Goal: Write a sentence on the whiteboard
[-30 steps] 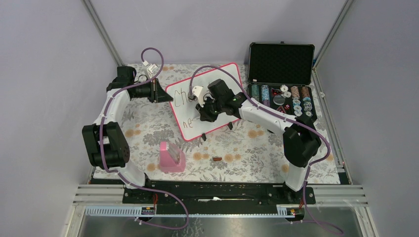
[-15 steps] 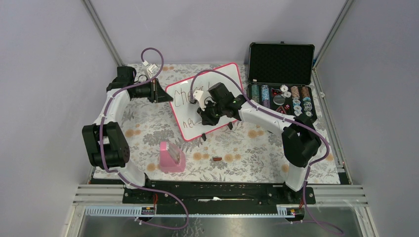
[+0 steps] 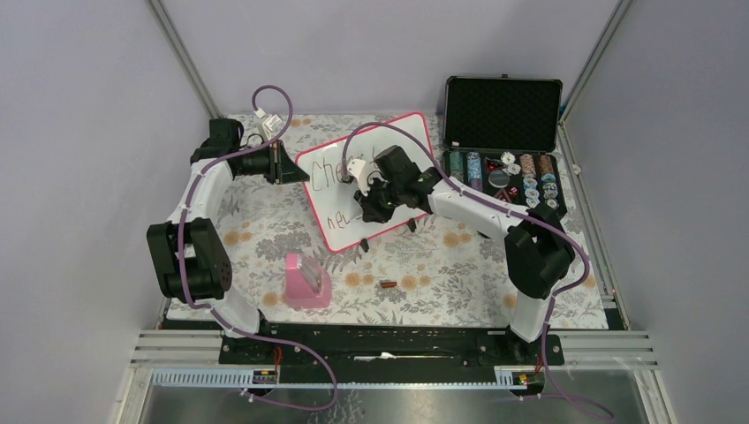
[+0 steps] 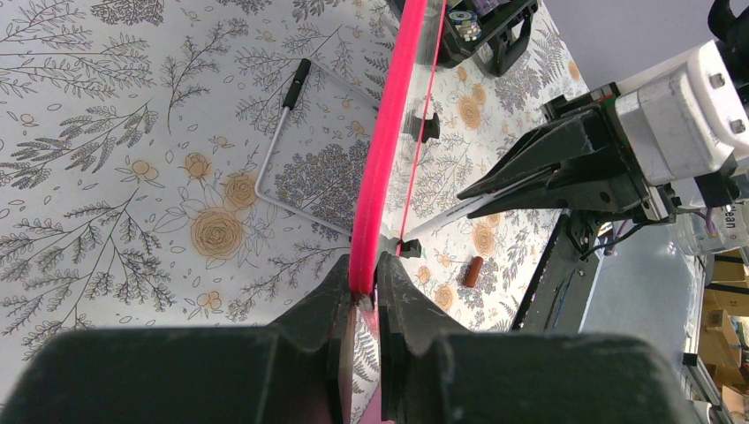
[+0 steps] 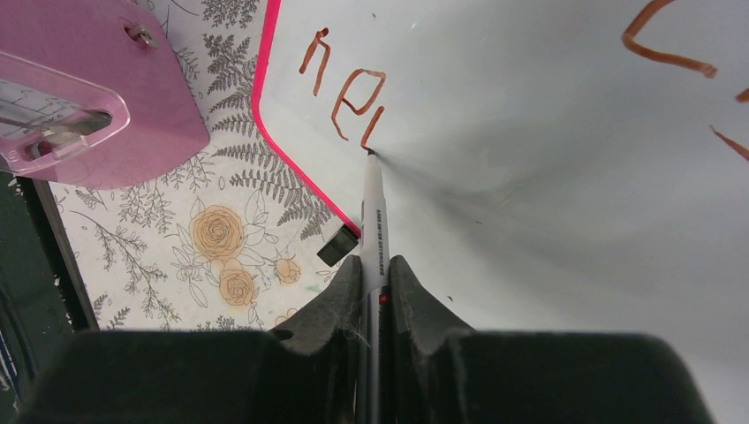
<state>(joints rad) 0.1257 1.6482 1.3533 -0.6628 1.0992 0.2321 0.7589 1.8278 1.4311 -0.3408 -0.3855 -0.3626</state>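
Note:
The whiteboard, white with a pink frame, stands tilted on the flowered table. My left gripper is shut on its left edge; in the left wrist view the pink frame runs straight into the closed left gripper. My right gripper is over the board's lower half, shut on a white marker. The marker's tip touches the board just after the brown letters of the sentence. An upper line of writing shows left of the right wrist; part of it is hidden by the arm.
A pink holder sits near the front, with a small brown cap to its right. An open black case holding poker chips stands at the back right. A bent wire stand lies behind the board.
My right gripper with the marker has shifted slightly down and along the lower line of writing. The left gripper and the board have stayed put.

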